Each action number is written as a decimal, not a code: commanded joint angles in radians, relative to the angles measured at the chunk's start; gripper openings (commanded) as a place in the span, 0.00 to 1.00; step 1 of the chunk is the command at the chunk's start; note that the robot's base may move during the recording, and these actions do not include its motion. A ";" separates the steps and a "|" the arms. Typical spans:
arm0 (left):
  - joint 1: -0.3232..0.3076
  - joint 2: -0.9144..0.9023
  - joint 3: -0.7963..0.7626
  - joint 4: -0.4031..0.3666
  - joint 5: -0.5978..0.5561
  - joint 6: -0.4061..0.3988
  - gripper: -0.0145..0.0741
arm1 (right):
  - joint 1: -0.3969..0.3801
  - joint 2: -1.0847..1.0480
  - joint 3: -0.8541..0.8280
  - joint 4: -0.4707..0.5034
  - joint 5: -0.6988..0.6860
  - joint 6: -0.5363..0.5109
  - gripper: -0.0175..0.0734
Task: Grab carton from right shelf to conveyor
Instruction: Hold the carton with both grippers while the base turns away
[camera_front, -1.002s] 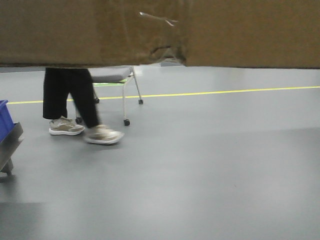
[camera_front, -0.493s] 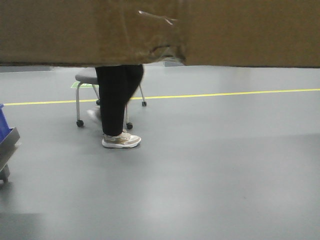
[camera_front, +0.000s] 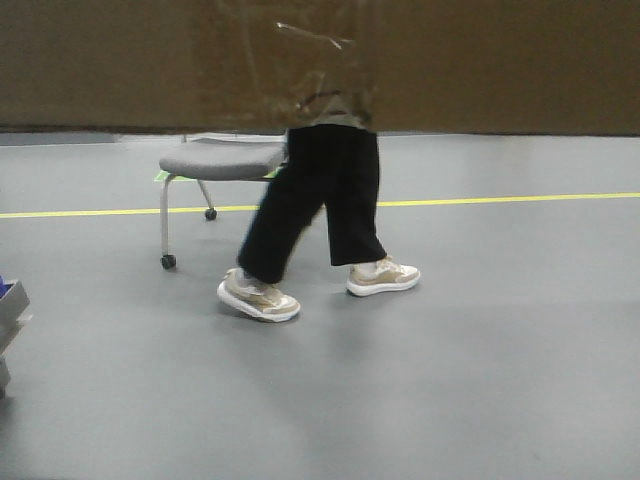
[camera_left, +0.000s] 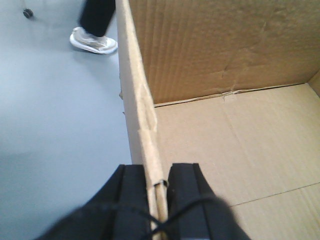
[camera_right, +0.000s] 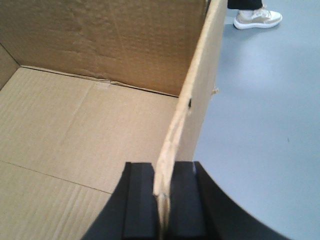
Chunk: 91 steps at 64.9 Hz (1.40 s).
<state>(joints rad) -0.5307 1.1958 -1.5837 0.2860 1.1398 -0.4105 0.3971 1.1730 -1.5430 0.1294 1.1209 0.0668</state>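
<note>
Though aloft, carton (camera_left: 225, 55) walls within grippers (camera_left: 157, 175) (camera_right: 161, 172)

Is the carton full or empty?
Empty as far as visible: both wrist views show the carton with bare floor; left hand and right hand clamp its side walls.

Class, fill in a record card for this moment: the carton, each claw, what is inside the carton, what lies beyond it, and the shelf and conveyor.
carton: brown cardboard, open top, held clear of the floor
left claw: shut on the top edge of one side wall
right claw: shut on the top edge of the opposite wall
inside carton: empty
beyond carton: a person's legs, a wheeled chair, a yellow line
shelf, conveyor: not in view
</note>
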 joint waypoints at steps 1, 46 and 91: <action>-0.006 -0.013 -0.005 0.016 -0.032 0.007 0.16 | -0.004 -0.010 -0.004 -0.010 -0.030 -0.015 0.12; -0.004 -0.013 -0.005 0.041 -0.032 0.007 0.16 | -0.004 -0.010 -0.004 -0.010 -0.030 -0.015 0.12; -0.004 -0.013 -0.005 0.109 -0.032 0.007 0.16 | -0.004 -0.010 -0.004 -0.010 -0.128 -0.015 0.12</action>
<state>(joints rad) -0.5307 1.1958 -1.5837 0.3520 1.1201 -0.4105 0.3971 1.1762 -1.5410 0.1376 1.0387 0.0651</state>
